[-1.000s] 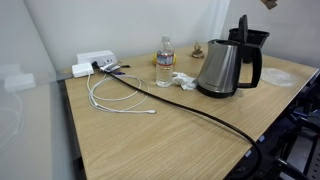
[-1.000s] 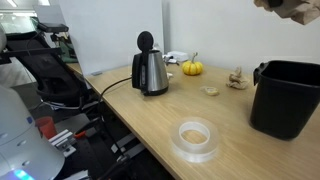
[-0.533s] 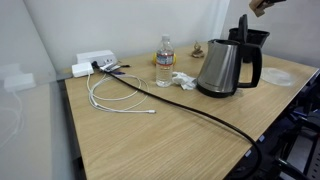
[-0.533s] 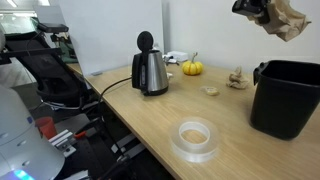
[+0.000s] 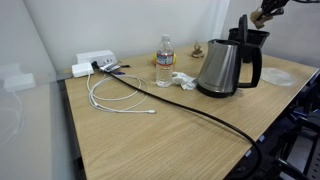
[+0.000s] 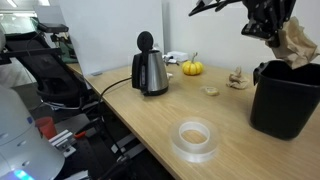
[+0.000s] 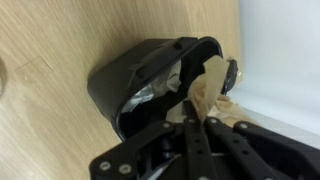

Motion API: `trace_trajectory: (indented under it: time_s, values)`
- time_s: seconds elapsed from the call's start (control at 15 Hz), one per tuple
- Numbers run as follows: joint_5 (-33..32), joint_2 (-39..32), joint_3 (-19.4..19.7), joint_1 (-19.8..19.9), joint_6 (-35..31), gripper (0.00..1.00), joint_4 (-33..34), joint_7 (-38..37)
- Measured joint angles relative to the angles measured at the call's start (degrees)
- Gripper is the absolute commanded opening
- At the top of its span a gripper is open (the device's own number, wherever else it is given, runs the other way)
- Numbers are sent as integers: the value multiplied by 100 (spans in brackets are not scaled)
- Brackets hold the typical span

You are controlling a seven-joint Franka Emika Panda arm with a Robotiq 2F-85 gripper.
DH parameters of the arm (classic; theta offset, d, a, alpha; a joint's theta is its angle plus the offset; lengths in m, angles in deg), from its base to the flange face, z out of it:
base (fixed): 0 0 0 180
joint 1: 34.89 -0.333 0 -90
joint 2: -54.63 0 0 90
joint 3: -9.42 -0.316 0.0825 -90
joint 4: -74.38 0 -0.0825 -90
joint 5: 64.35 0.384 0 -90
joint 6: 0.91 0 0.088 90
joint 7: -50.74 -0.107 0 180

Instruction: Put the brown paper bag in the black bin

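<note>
The hand (image 6: 272, 27) grips the bag (image 6: 297, 45) and holds it just above the bin (image 6: 285, 100), which stands near a corner of the desk (image 6: 150, 125). In the wrist view the bag hangs close to the bin's rim, not over the middle. If the hand lets go here, the bag may hit the rim and drop outside, maybe off the desk's edge.

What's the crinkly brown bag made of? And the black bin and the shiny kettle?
The bag looks like brown paper: dull, tan and full of creases and crumples. The bin is probably plastic, since its walls are smooth, matte black with only faint highlights, though the look alone cannot settle it. The kettle seems to be brushed steel: its body is silvery and reflects the light.
</note>
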Motion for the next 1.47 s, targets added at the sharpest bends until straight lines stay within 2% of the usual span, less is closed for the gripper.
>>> trace_trajectory:
  time_s: [0.07,0.13,0.4,0.73,1.07,1.47]
  values:
    - [116,-100,12,-1,14,28,40,54]
    - [208,-199,18,0,32,32,84,88]
    - [261,-461,32,14,56,64,292,94]
    - [451,-332,23,6,71,98,540,190]
    - [722,-219,27,6,94,100,582,407]
    - [737,57,27,4,294,100,572,670]
